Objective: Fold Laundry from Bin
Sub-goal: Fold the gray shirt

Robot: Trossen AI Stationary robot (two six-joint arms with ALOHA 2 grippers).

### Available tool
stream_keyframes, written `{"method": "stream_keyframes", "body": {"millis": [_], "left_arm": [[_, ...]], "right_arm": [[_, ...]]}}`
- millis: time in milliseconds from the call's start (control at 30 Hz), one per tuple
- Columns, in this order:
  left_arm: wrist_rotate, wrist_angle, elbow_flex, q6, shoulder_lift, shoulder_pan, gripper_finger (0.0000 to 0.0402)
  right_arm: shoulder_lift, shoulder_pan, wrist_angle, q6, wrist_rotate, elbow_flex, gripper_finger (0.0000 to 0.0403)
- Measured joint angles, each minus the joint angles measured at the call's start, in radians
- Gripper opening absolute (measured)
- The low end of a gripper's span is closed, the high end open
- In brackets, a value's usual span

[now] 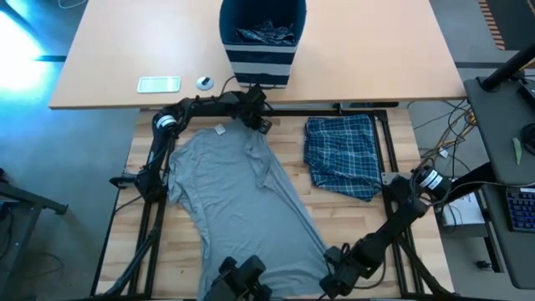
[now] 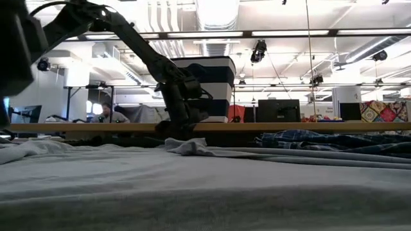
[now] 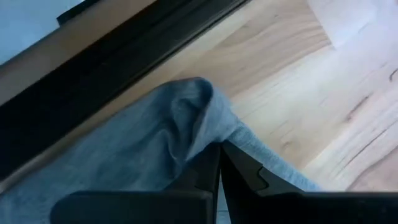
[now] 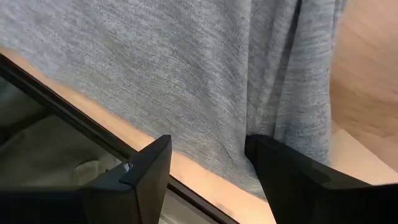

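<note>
Grey T-shirt [image 1: 238, 205] lies spread on the wooden counter [image 1: 393, 125], just in front of the bin [image 1: 262, 50]. Left tool [image 1: 257, 115] is clenched on its collar-end edge nearest the bin, probably to tug it flat. Right tool [image 1: 338, 269] sits released at the hem farthest from the bin (plaid shorts [image 1: 343, 156] wait beside the shirt).
</note>
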Motion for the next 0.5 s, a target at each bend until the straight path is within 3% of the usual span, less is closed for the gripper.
{"method": "stream_keyframes", "body": {"millis": [100, 267, 500], "left_arm": [[-0.011, -0.008, -0.002, 0.001, -0.011, 0.002, 0.0], [-0.024, -0.04, -0.006, 0.002, -0.061, 0.007, 0.0], [-0.006, -0.147, -0.007, -0.003, -0.163, 0.011, 0.002]], "right_arm": [[-0.05, -0.009, -0.033, 0.001, 0.015, 0.0, 0.0219], [-0.163, -0.056, -0.172, -0.028, 0.161, -0.007, 0.0219], [-0.232, -0.172, -0.276, -0.232, 0.209, -0.008, 0.0219]]}}
